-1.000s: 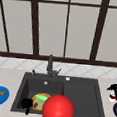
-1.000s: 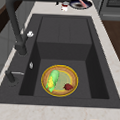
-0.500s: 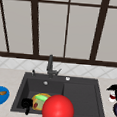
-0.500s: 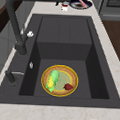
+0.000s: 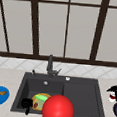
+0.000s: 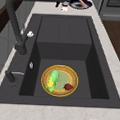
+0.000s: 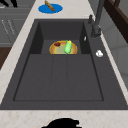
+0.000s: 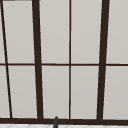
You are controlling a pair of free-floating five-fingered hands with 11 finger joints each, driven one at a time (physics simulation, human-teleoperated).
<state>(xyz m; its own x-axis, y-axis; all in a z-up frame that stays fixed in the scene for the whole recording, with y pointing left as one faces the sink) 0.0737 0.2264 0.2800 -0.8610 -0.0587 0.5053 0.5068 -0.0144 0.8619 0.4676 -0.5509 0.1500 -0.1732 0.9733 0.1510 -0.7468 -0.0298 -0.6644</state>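
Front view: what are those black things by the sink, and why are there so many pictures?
Those are the robot's two floating hands, with no arms. The left hand is beside a yellow plate in the sink, carrying corn and a small red bit. The right hand is by a red-and-white cup. A blue plate sits left, a red ball in front. One camera faces the sink, two look along it sideways, one looks at the window.

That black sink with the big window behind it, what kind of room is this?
It looks like a kitchen. A black sink sits in a pale counter with a tap under a big window. A plate of food lies in the basin.
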